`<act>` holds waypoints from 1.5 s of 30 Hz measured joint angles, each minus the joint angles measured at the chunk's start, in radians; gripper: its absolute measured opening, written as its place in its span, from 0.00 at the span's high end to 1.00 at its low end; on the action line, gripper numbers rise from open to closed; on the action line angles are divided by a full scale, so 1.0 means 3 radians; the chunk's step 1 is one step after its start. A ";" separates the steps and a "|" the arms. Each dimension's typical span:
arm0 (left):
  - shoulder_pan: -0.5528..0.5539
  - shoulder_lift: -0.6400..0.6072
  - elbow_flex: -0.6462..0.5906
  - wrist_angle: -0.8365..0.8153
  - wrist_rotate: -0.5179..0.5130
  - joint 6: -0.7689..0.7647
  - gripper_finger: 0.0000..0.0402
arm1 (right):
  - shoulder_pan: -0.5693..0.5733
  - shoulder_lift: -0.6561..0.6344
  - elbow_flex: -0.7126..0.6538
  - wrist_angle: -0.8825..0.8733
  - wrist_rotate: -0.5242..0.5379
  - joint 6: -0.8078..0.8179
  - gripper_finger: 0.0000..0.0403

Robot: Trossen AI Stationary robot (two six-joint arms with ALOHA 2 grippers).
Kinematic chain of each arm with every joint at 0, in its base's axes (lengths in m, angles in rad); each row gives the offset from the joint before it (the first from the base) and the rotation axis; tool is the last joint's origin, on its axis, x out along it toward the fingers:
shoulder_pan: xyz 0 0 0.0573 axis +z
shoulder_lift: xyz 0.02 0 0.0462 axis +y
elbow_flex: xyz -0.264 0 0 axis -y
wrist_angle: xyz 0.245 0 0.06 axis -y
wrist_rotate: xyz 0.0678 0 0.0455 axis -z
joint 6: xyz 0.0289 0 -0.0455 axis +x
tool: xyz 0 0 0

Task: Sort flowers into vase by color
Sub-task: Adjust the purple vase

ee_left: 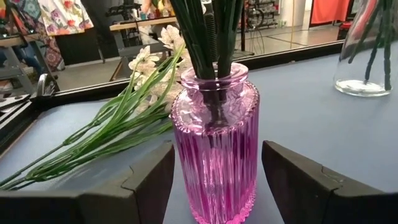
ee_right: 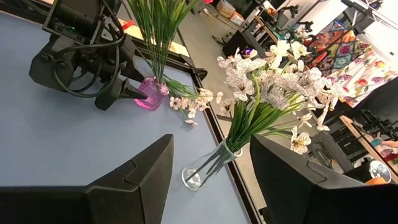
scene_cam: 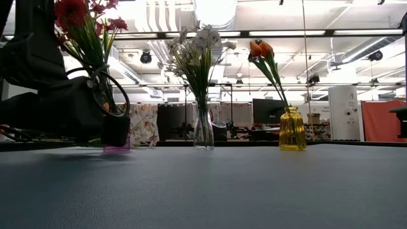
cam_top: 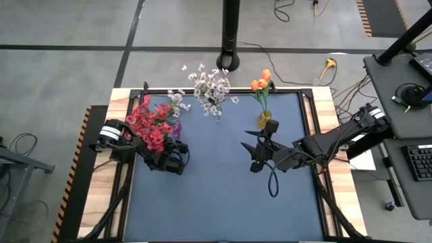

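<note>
A pink ribbed glass vase (ee_left: 217,149) (cam_top: 177,128) holds the red sprays (cam_top: 152,121) (scene_cam: 82,19); only their green stems show in the left wrist view. My left gripper (ee_left: 217,158) (cam_top: 177,143) is open, with one finger on each side of this vase's body. A clear vase (scene_cam: 203,130) holds the white sprays (cam_top: 210,88) (ee_right: 267,93). A yellow vase (scene_cam: 292,130) holds the orange buds (cam_top: 262,82). One loose white spray (ee_left: 124,118) (cam_top: 175,100) lies flat on the mat beyond the pink vase. My right gripper (ee_right: 211,155) (cam_top: 255,150) is open and empty, above the mat near the yellow vase. My left gripper has its fingers (ee_left: 149,180) level on either side of the pink vase's ribbed body (ee_left: 186,155), coming from the table's near side. They stand very close to the glass, and I cannot tell whether they touch it. The vase stands upright on the mat.
The blue mat's near half (cam_top: 223,209) is free room. A black frame and wooden border (cam_top: 324,101) edge the table. A cable loop (cam_top: 273,183) hangs from my right arm. A dark pole base (cam_top: 228,61) stands beyond the far edge.
</note>
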 joint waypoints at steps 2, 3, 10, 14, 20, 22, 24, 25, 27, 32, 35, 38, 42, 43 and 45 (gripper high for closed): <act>0.0000 0.0000 -0.0001 0.0002 0.0000 0.0006 0.44 | 0.0000 0.0000 0.0000 -0.0001 0.0000 0.0000 0.49; 0.0000 0.0000 -0.0001 0.0002 0.0000 0.0011 0.44 | 0.0001 0.0000 0.0000 -0.0001 0.0000 0.0000 0.49; 0.0000 0.0000 -0.0014 0.0008 -0.0002 0.0103 0.48 | 0.0000 0.0000 0.0000 -0.0003 -0.0001 0.0000 0.49; 0.0000 0.0000 -0.0015 0.0016 -0.0002 0.0099 0.51 | 0.0000 0.0000 0.0000 -0.0004 0.0000 0.0001 0.49; 0.0000 0.0000 -0.0015 0.0039 -0.0002 0.0091 0.54 | 0.0000 0.0000 -0.0001 -0.0008 0.0000 0.0001 0.49; 0.0000 0.0000 -0.0015 0.0040 -0.0003 0.0090 0.54 | 0.0000 0.0000 0.0000 -0.0009 0.0000 0.0002 0.49; 0.0000 0.0000 -0.0015 0.0044 -0.0003 0.0089 0.55 | 0.0001 0.0000 -0.0001 -0.0011 0.0000 0.0003 0.49; 0.0000 0.0000 -0.0015 0.0044 -0.0003 0.0089 0.55 | 0.0000 0.0000 -0.0001 -0.0013 0.0000 0.0003 0.49; 0.0000 0.0000 -0.0015 0.0047 -0.0003 0.0089 0.55 | 0.0000 0.0000 -0.0001 -0.0016 0.0000 0.0004 0.49; 0.0000 0.0000 -0.0016 0.0084 0.0002 0.0089 0.55 | 0.0000 0.0000 -0.0001 -0.0062 0.0000 0.0034 0.49; 0.0000 0.0000 -0.0016 0.0109 0.0017 0.0089 0.55 | 0.0000 0.0000 -0.0001 -0.0063 0.0000 0.0037 0.49; 0.0000 0.0000 -0.0016 0.0114 0.0021 0.0089 0.55 | 0.0000 0.0000 -0.0001 -0.0069 0.0000 0.0037 0.49; -0.0006 0.0000 -0.0016 0.0132 0.0027 0.0089 0.55 | 0.0000 -0.0001 -0.0001 -0.0077 0.0000 0.0037 0.49; -0.0009 0.0000 -0.0016 0.0141 0.0030 0.0089 0.55 | 0.0000 -0.0001 -0.0001 -0.0078 0.0000 0.0038 0.49; -0.0020 0.0000 -0.0016 0.0162 0.0038 0.0089 0.55 | 0.0001 -0.0001 -0.0001 -0.0078 0.0000 0.0039 0.49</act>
